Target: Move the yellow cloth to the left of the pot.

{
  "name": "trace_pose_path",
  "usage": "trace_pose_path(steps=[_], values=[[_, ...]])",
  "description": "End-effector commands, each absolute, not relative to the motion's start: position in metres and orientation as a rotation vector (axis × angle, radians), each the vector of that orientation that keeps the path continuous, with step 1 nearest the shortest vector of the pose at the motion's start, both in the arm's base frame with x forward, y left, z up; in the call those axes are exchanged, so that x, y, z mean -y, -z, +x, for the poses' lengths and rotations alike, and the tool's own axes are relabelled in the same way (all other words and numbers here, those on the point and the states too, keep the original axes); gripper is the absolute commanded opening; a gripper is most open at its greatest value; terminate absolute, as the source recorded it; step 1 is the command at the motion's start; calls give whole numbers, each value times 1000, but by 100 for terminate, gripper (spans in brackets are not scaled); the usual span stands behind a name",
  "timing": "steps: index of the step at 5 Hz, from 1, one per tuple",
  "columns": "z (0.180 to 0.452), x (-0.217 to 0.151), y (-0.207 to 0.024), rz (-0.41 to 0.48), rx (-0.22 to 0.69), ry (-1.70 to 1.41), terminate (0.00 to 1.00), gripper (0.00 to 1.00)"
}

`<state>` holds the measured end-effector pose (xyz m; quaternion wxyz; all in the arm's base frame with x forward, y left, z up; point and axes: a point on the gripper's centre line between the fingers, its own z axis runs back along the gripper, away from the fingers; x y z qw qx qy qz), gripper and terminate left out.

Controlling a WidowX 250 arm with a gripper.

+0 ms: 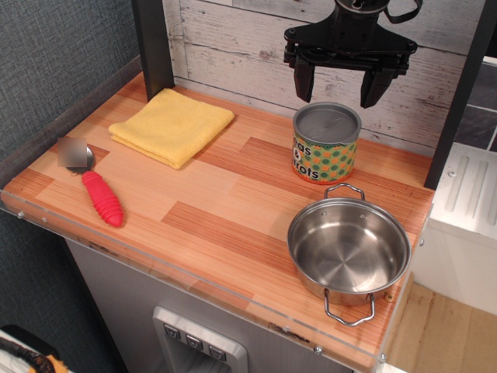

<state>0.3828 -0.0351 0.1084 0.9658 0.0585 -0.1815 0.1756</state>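
The yellow cloth (172,124) lies folded and flat at the back left of the wooden tabletop. The pot (349,250), shallow, shiny steel with two wire loop handles, stands empty at the front right. The cloth is far to the pot's left and further back. My black gripper (338,88) hangs open and empty at the back, just above the tin can, well apart from the cloth and the pot.
A tin can (326,143) with a green-orange dotted label stands upright just behind the pot. A spoon with a red ribbed handle (102,197) lies near the front left edge. A dark post (154,47) stands at the back left, a plank wall (233,47) behind.
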Motion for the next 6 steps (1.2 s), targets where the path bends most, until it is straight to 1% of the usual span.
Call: trace_pose_path(steps=[1, 2, 3, 4, 5, 6], values=[[383, 35, -108, 118, 367, -355, 0, 100], [382, 28, -120, 125, 378, -376, 0, 100], [377, 10, -131, 108, 375, -413, 0, 100], [369, -15, -133, 88, 363, -475, 0, 100], [357, -38, -140, 98, 381, -569, 0, 100], [344, -62, -141, 142, 337, -690, 0, 100]])
